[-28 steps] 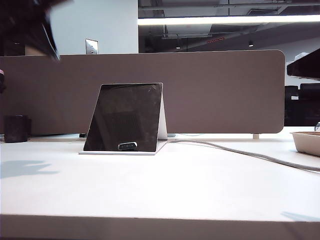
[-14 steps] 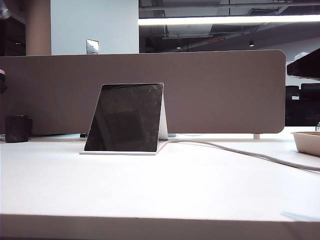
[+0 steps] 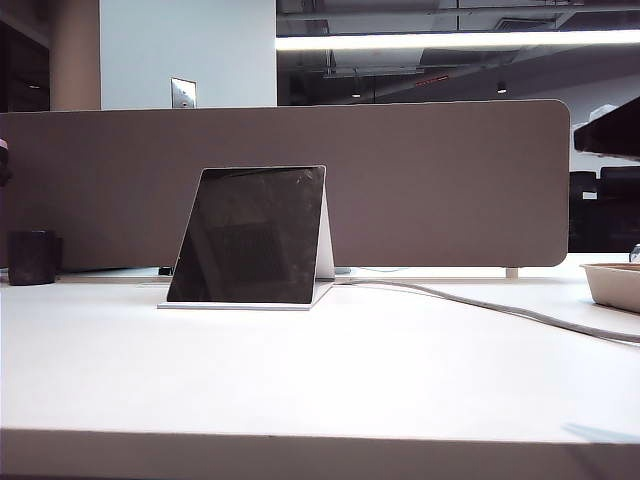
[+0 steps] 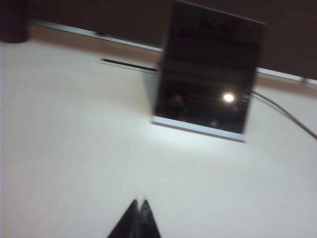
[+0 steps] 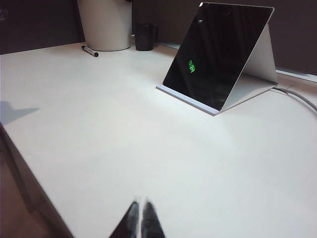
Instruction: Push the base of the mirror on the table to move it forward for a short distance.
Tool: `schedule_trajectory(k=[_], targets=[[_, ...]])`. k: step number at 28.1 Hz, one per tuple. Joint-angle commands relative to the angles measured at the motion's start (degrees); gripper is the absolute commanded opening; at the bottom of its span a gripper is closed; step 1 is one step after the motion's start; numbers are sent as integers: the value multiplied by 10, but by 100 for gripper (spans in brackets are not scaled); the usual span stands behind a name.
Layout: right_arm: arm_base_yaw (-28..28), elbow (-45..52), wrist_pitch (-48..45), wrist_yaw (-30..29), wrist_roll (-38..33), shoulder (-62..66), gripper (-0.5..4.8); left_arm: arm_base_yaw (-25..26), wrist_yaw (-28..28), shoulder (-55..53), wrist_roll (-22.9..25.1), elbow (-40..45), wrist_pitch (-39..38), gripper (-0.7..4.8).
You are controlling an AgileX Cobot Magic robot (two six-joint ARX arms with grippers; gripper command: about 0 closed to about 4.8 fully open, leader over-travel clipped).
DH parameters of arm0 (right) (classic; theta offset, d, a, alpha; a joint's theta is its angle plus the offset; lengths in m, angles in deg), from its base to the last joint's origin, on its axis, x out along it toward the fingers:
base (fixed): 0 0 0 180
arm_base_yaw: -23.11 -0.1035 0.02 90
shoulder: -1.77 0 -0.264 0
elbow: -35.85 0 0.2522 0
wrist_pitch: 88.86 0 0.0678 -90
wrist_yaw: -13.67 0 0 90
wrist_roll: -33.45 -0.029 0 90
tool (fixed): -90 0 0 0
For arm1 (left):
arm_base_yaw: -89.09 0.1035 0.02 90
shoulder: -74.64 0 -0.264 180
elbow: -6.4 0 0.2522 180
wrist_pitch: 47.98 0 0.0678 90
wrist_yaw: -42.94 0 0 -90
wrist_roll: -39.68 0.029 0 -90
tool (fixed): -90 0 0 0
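Standing unmoved: mirror | left pincer, right pincer closed, aloft

Wide bare worktop ahead of the mirror; cable trails at three o'clock, divider walls twelve; left gripper and right gripper hover well clear, jaws closed.

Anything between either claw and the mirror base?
Nothing visible. Both wrist views show only bare table between the shut left claw or shut right claw and the base. The cable runs off beside the mirror, out of both paths.
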Motion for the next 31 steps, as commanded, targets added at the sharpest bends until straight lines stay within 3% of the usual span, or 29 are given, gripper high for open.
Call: schedule_trajectory(k=[1,7,18,21,31], targets=[[0,0,-10,0,1,0,22,23,-4,45,4,32,30,-2],[0,0,-10,0,1,0,22,23,21,109,38,69,31,-2],[0,0,-10,0,1,0,22,-17,21,120,220,85,29,-2],[0,0,-10,0,1,0,22,-18,9,120,223,91,29,-2],[0,0,-10,0,1,0,22,-18,-9,120,167,114,31,-2]])
